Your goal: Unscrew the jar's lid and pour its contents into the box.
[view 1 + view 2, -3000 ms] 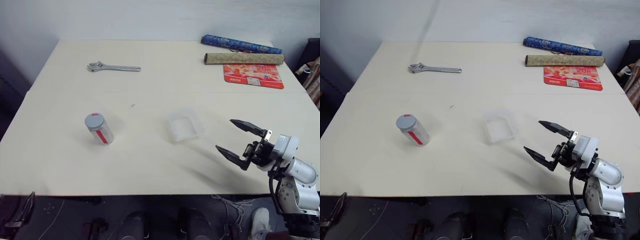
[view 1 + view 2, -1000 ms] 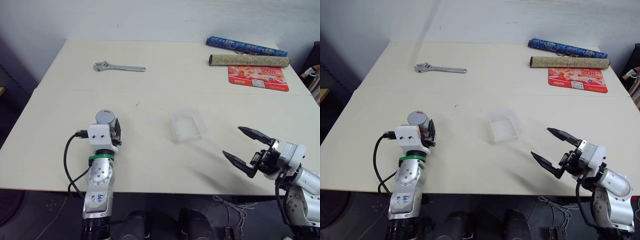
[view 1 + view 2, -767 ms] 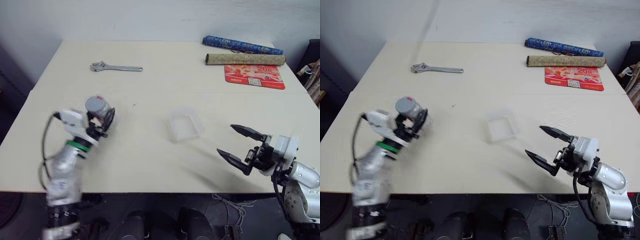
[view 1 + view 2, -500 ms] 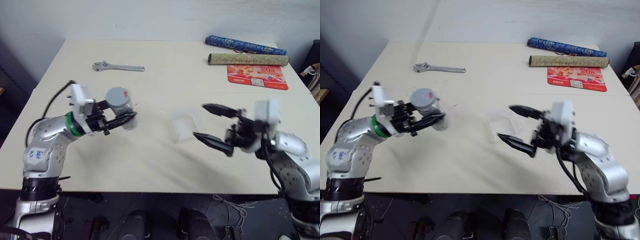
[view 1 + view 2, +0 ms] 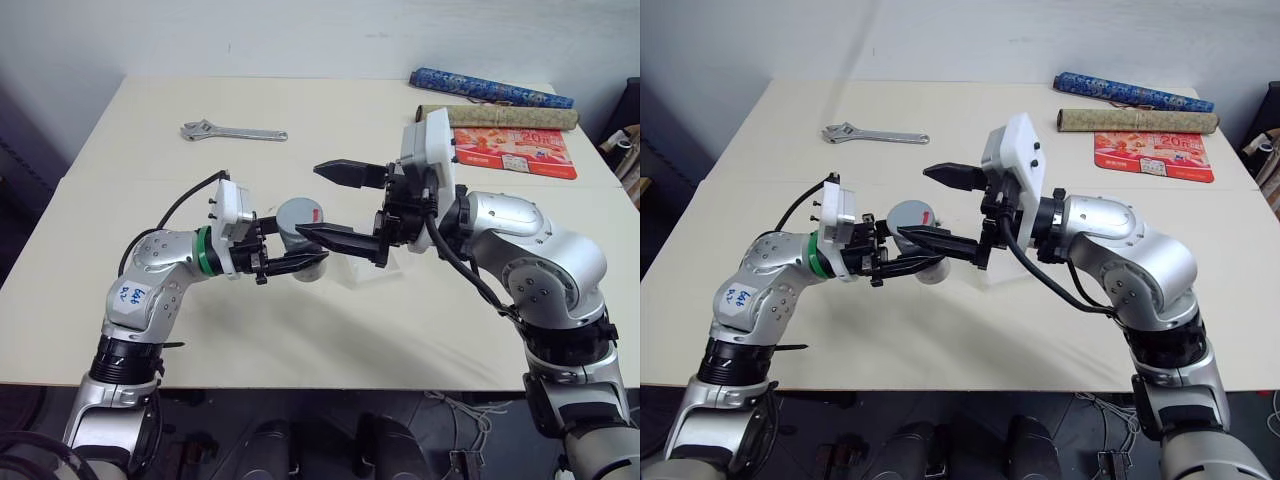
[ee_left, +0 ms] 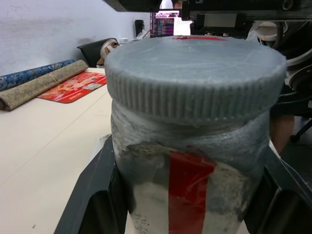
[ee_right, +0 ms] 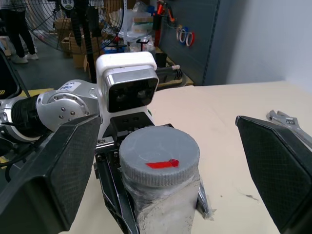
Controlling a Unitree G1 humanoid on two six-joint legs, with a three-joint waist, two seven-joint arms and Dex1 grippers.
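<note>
My left gripper [image 5: 308,262] is shut on the jar [image 5: 292,232], a silvery-white cylinder with a red stripe, and holds it above the table's middle. In the left wrist view the black fingers [image 6: 92,200] clamp the jar [image 6: 190,185] below its ribbed grey lid [image 6: 195,73]. The right gripper [image 5: 325,204] is open and points at the jar from the right. In the right wrist view its fingers [image 7: 53,175] stand on either side of the lid [image 7: 158,156], apart from it. The box [image 5: 362,272] is largely hidden behind the right hand. The contents cannot be made out.
A wrench [image 5: 232,132] lies at the table's far left. Two rolled tubes [image 5: 490,88] and a flat red card [image 5: 515,152] sit at the far right corner. The table [image 5: 120,200] has bare surface on the left and along the front edge.
My left gripper has lifted the jar off the table and swung it right, towards the middle. The right arm has risen and swung left, bringing its open fingers around the lid.
</note>
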